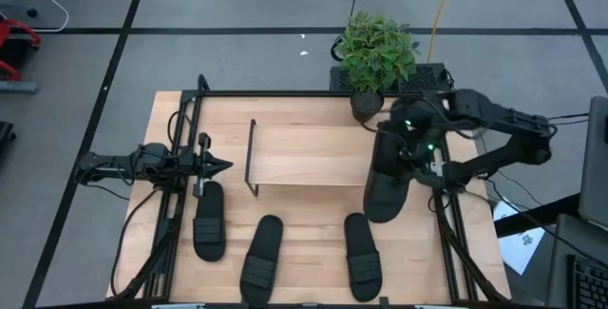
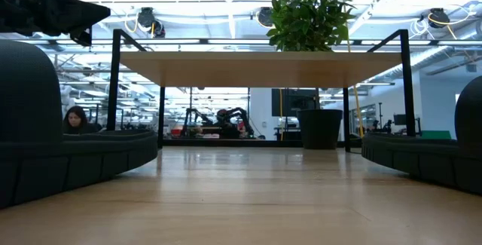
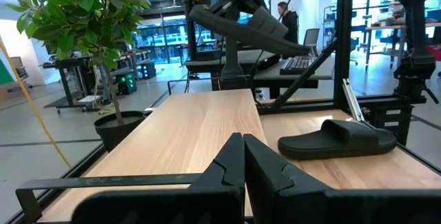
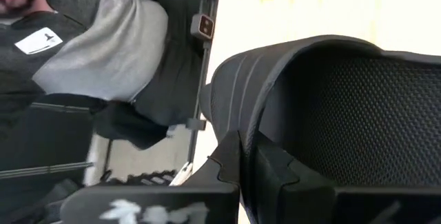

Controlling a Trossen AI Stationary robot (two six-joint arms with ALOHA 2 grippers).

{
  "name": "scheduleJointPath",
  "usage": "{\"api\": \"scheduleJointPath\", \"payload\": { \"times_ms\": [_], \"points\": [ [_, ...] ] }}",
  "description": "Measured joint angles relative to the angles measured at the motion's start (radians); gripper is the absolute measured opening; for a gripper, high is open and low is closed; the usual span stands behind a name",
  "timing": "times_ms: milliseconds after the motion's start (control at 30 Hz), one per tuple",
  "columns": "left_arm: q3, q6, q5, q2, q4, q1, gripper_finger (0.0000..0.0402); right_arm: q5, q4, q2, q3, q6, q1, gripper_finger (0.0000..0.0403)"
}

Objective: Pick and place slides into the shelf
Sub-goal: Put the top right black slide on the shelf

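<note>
On the wooden surface (image 1: pixel 313 242), seen from above, three black slides lie flat in a row along the near edge: the left slide (image 1: pixel 209 221) just below the left arm's tip, the middle slide (image 1: pixel 261 260) a little lower, and the right slide (image 1: pixel 362 256) beside it. The fourth slide (image 1: pixel 386 181) is in the grip of the right tool (image 1: pixel 425 162), which reaches in from the right side of the surface; this slide hangs at the right end of the shelf (image 1: pixel 309 155), its toe end reaching past the shelf's near right corner. The right wrist view shows the right tool's fingers (image 4: pixel 231 156) pressed together on the rim of that slide, pinching it beside its ribbed strap. In the left wrist view the same slide appears raised in the air above the far end of the shelf board. The left tool (image 1: pixel 218 166) waits at the left edge of the surface, pointing toward the shelf's left end, its fingers (image 3: pixel 231 165) pressed together and holding nothing. The shelf stands in the middle of the surface, a light board on thin black wire legs, with nothing lying on its top. A potted plant (image 1: pixel 377 54) stands at the far edge of the surface behind the shelf's right end.
</note>
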Motion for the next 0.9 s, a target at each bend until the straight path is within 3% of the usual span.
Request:
{"api": "scheduleJointPath", "payload": {
  "times_ms": [333, 600, 900],
  "points": [
    [0.0, 0.016, 0.0, 0.0, -0.017, 0.0, 0.0001, -0.098, -0.173, 0.253, 0.183, -0.251, -0.168, 0.0002],
    [0.0, 0.018, 0.0, 0.0, -0.045, 0.0, 0.0001, -0.098, -0.172, 0.337, 0.252, -0.44, -0.206, 0.0002],
    [0.0, 0.042, 0.0, 0.0, -0.045, 0.0, 0.0001, -0.098, -0.17, 0.465, 0.252, -0.527, -0.215, 0.0002]
  ]
}}
